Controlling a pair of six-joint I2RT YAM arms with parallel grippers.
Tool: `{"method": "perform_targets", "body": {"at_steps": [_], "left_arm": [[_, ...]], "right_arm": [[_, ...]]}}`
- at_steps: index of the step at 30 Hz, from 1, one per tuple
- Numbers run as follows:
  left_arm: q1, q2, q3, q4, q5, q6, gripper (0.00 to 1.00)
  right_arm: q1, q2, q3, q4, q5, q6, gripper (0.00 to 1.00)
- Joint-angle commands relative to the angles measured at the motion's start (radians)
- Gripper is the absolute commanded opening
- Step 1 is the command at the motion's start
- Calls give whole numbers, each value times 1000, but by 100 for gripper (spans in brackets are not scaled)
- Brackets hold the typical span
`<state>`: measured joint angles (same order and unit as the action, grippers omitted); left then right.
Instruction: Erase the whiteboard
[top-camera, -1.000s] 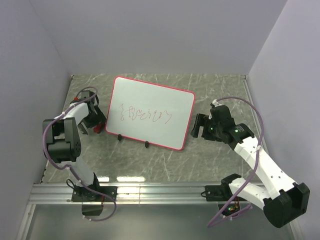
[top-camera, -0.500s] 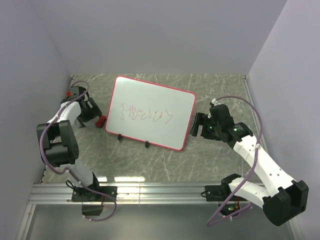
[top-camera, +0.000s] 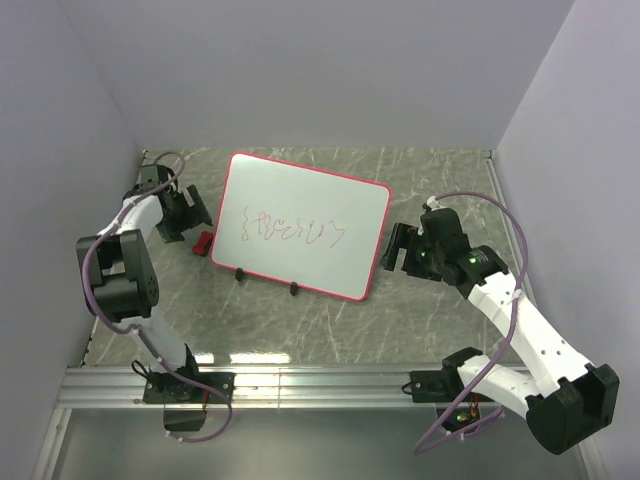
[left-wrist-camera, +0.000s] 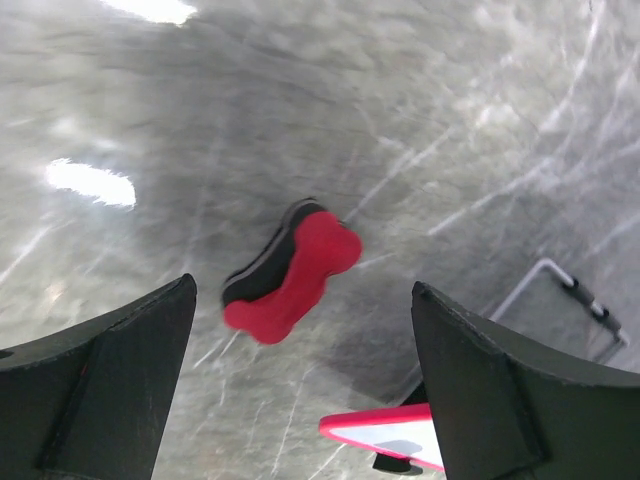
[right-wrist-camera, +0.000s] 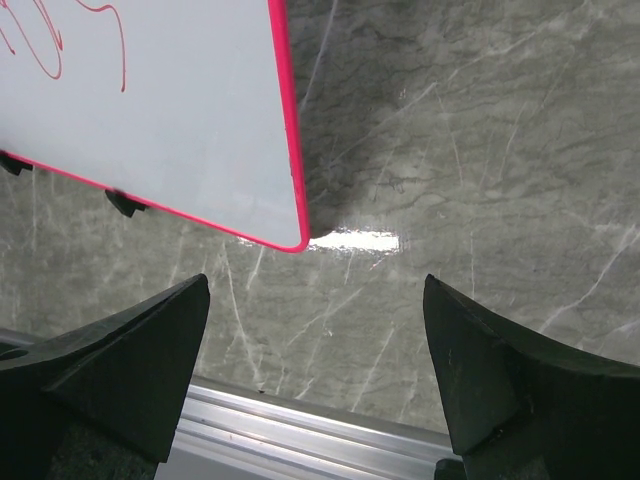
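The whiteboard (top-camera: 300, 225) lies propped in the middle of the table, red-framed, with red scribbles (top-camera: 292, 230) across it. Its corner shows in the left wrist view (left-wrist-camera: 395, 432) and its lower right part in the right wrist view (right-wrist-camera: 150, 100). A small red bow-shaped eraser (top-camera: 202, 243) (left-wrist-camera: 295, 270) lies on the table just left of the board. My left gripper (top-camera: 183, 220) (left-wrist-camera: 302, 285) hovers open above and left of the eraser, touching nothing. My right gripper (top-camera: 397, 250) (right-wrist-camera: 316, 280) stands open beside the board's right edge, with nothing in it.
Marbled grey table with walls on three sides. An aluminium rail (top-camera: 320, 385) (right-wrist-camera: 300, 425) runs along the near edge. The board's black feet (top-camera: 293, 289) rest on the table. A thin wire piece (left-wrist-camera: 560, 285) shows near the board.
My left gripper has drawn back from the eraser toward the far left corner, uncovering the red eraser. The right arm has hardly moved, and the board stays put.
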<state>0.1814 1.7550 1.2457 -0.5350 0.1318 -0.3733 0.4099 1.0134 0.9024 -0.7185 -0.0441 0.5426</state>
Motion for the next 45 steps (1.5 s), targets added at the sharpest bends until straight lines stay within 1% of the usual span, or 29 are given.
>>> {"method": "perform_targets", "body": {"at_steps": [1, 5, 8, 13, 16, 17, 19, 20, 23, 25, 28, 31, 32, 33, 34, 36, 39, 40, 43, 44, 45], "left_arm": [[-7, 40, 47, 21, 118, 76, 93], [-7, 98, 69, -3, 94, 76, 87], [-19, 107, 48, -5, 88, 89, 84], [-95, 109, 1, 1, 5, 111, 81], [-135, 132, -8, -14, -69, 105, 77], [-140, 136, -11, -20, -96, 100, 74], [-138, 147, -8, -40, -129, 82, 70], [-137, 161, -3, -61, -186, 80, 65], [-120, 167, -12, -77, -251, 60, 62], [-102, 161, -23, -76, -262, 42, 59], [-60, 146, -43, -76, -281, 28, 52], [-31, 138, -57, -69, -288, 22, 33], [-25, 135, -61, -68, -287, 17, 18], [-20, 133, -61, -68, -291, 14, 7], [-19, 129, -61, -71, -290, 7, 0], [-17, 117, -57, -74, -282, -1, 0], [-20, 52, -34, -89, -256, -30, 0], [-20, 2, -23, -94, -241, -50, 0], [-43, -75, 50, -124, -213, -88, 0], [-59, -119, 98, -140, -204, -96, 0], [-100, -143, 121, -144, -196, -101, 0]], "right_arm": [[6, -22, 15, 16, 23, 17, 94], [9, -4, 26, 14, 26, 17, 93], [6, 14, 33, 21, 24, 17, 93], [7, 45, 36, 37, 9, 20, 93], [7, 65, 46, 39, 1, 13, 93], [7, 74, 46, 42, 1, 11, 92], [7, 80, 50, 42, 0, 3, 92], [6, 86, 49, 47, -2, 2, 93], [7, 97, 49, 51, -13, -7, 93], [7, 103, 53, 50, -16, -15, 92], [6, 111, 62, 48, -14, -29, 92], [6, 114, 64, 47, -13, -41, 92], [7, 116, 66, 47, -11, -44, 92], [7, 114, 63, 47, -11, -50, 92], [7, 116, 64, 47, -10, -53, 92], [7, 114, 62, 51, 3, -66, 92], [1, 120, 85, 60, 27, -81, 93], [-6, 125, 96, 63, 32, -84, 93], [-55, 131, 153, 73, 43, -75, 93], [-97, 140, 167, 82, 43, -67, 94], [-120, 151, 191, 89, -5, -60, 94]]}}
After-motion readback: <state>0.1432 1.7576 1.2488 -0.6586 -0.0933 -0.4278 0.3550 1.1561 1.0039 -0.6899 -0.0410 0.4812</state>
